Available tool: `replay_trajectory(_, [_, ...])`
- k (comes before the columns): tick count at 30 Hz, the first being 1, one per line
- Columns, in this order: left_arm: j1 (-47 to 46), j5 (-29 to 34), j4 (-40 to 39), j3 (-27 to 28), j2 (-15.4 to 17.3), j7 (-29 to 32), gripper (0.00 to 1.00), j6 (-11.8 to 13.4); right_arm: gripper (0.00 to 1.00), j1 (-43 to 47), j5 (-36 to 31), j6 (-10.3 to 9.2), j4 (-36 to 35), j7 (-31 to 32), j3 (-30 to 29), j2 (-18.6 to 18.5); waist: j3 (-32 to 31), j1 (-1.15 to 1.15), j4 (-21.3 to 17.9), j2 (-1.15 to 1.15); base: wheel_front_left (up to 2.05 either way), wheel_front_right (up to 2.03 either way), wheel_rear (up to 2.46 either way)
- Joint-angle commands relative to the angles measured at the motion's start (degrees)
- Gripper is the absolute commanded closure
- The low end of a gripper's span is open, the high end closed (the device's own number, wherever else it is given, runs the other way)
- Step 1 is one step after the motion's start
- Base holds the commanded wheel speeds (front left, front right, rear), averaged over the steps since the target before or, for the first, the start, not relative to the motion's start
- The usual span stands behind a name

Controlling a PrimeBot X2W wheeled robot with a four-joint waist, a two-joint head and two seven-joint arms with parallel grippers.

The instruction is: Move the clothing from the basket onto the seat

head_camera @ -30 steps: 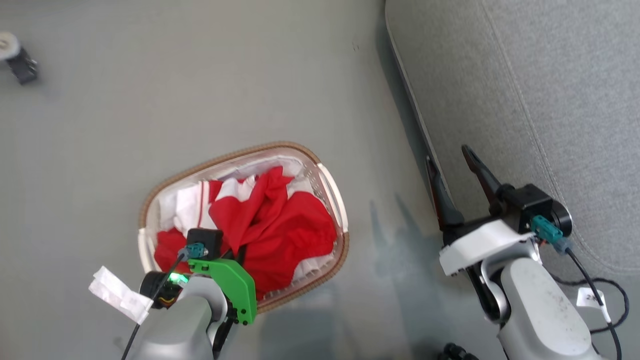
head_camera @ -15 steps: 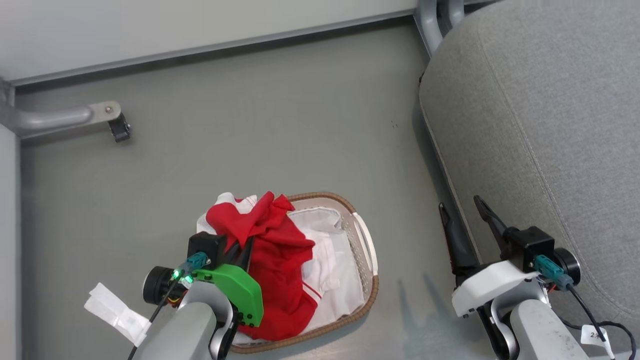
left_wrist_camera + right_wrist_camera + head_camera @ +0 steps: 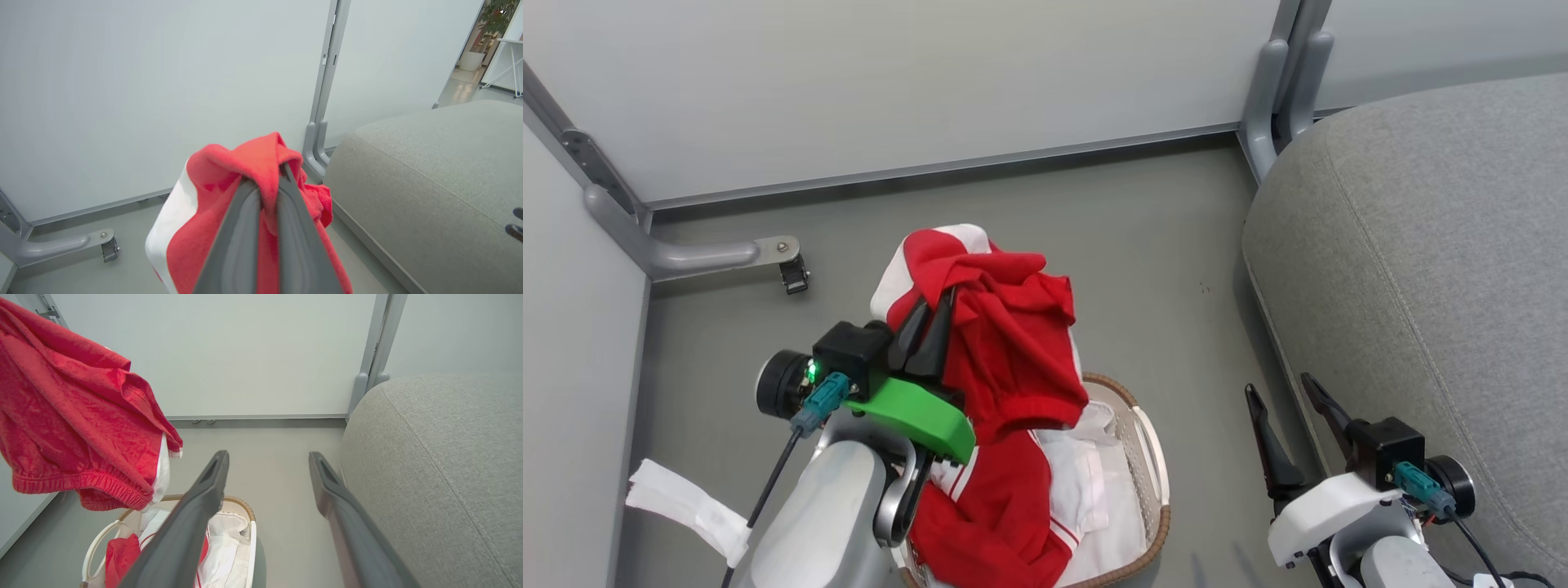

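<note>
Moved: your left gripper (image 3: pixel 935 300) is holding the clothing (image 3: pixel 1013 343) higher over the basket (image 3: pixel 1153 457) than half a second ago.
Left jaws: they are squeezing tight on a fold of the red cloth.
Clothing: one piece is hanging in the air above the basket, and more red cloth is lying inside on a white sheet (image 3: pixel 1098 490).
Right gripper (image 3: pixel 1278 385): its jaws are standing wide apart, holding nothing.
Seat (image 3: pixel 1421 245): it is sitting just beside your right gripper.
</note>
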Motion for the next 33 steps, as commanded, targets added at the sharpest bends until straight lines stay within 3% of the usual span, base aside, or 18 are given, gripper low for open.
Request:
replay_trajectory(1, [-0.36, 0.82, -1.72, 0.94, -0.40, -0.03, 1.00, -0.43, 0.00, 0.81, -0.21, -0.06, 0.05, -0.12, 0.09, -0.25, -0.67, 0.01, 0.64, 0.00, 0.00, 0.00, 0.00])
replay_trajectory(10, [-4.88, 3.69, -13.26, 3.13, -1.72, -0.03, 1.00, -1.79, 0.00, 1.36, 0.50, -0.06, -0.12, -0.12, 0.40, -0.24, -0.50, 0.01, 1.01, 0.00, 0.00, 0.00, 0.00])
replay_trajectory(23, [-9.09, 3.63, -17.62, 1.51, -1.60, -0.03, 1.00, -1.96, 0.00, 1.33, 2.67, -0.06, -0.98, -0.11, 1.47, -0.24, -1.08, 0.01, 0.78, 0.00, 0.00, 0.00, 0.00])
replay_trajectory(33, [-7.18, 2.21, -18.39, -0.64, -1.77, -0.03, 1.00, -1.93, 0.00, -6.96, 6.91, -0.05, -11.37, -0.11, 12.66, -0.23, -0.45, 0.01, 0.19, 0.00, 0.00, 0.00, 0.00])
